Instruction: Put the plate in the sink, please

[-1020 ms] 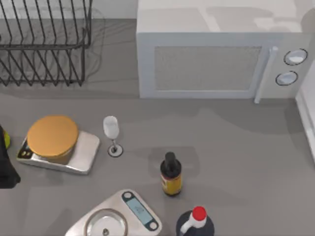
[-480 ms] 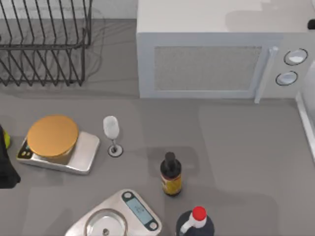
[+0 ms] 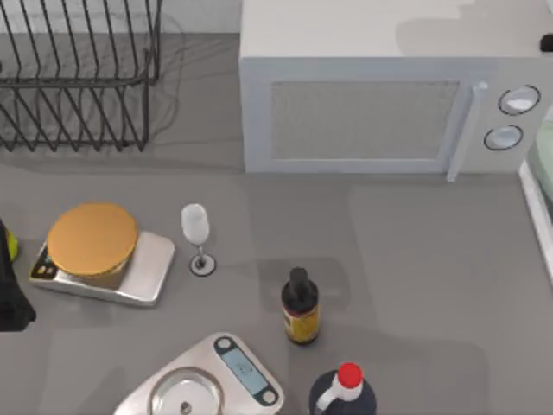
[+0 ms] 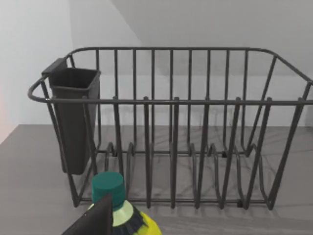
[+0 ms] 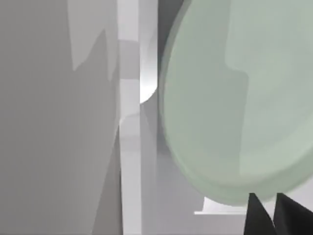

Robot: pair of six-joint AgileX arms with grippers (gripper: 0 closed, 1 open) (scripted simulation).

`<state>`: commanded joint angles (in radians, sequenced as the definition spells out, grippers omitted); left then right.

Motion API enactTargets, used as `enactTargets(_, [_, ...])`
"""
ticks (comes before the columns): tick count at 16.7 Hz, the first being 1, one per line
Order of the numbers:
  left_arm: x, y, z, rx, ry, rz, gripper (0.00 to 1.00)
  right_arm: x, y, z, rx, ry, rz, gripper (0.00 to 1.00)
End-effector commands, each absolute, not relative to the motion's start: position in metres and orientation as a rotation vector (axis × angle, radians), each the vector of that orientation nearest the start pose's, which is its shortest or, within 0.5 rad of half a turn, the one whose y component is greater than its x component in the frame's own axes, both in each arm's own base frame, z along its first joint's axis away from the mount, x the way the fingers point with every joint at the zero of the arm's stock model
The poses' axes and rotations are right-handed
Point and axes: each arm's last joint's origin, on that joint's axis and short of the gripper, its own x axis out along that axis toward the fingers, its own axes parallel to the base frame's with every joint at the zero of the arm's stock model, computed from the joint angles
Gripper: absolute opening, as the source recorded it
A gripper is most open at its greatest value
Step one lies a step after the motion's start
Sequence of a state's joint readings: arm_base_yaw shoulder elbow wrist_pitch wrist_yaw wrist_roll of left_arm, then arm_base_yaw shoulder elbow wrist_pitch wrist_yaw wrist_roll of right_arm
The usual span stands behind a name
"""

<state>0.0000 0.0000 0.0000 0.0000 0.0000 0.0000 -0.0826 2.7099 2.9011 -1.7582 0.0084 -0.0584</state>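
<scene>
The plate [image 5: 230, 103] is large, round and pale mint green. In the right wrist view it hovers or rests over the sink, just past the sink's straight white rim [image 5: 129, 161]. My right gripper [image 5: 274, 215] shows as dark tips right at the plate's near edge. From above, a sliver of the plate [image 3: 544, 151] sits at the far right edge, above the sink rim [image 3: 537, 212]. My left gripper [image 4: 93, 220] is parked at the table's left edge, beside a yellow bottle [image 4: 117, 213].
A white microwave [image 3: 363, 112] stands at the back, left of the sink, and a wire dish rack [image 3: 78, 78] at the back left. A scale with a golden disc [image 3: 93, 238], a wine glass [image 3: 195, 226], a dark bottle [image 3: 300, 307], a second scale [image 3: 216, 380] and a red-capped bottle [image 3: 344, 389] stand in front.
The plate's pale green edge has come into the top view at the far right. Shadows on the microwave top have shifted. The left arm has not moved.
</scene>
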Motion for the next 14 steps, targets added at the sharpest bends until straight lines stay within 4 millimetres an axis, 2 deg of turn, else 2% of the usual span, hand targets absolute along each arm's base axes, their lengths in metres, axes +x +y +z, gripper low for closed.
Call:
enactTargets(8, [0.1057, -0.0012, 0.1600, 0.000, 0.000, 0.000, 1.00, 0.4942, -0.0335, 0.2174, 0.008, 1.567, -0.007, 0.98])
enactTargets(14, [0.1057, -0.0012, 0.1600, 0.000, 0.000, 0.000, 1.00, 0.4942, -0.0335, 0.2174, 0.008, 1.567, -0.007, 1.00])
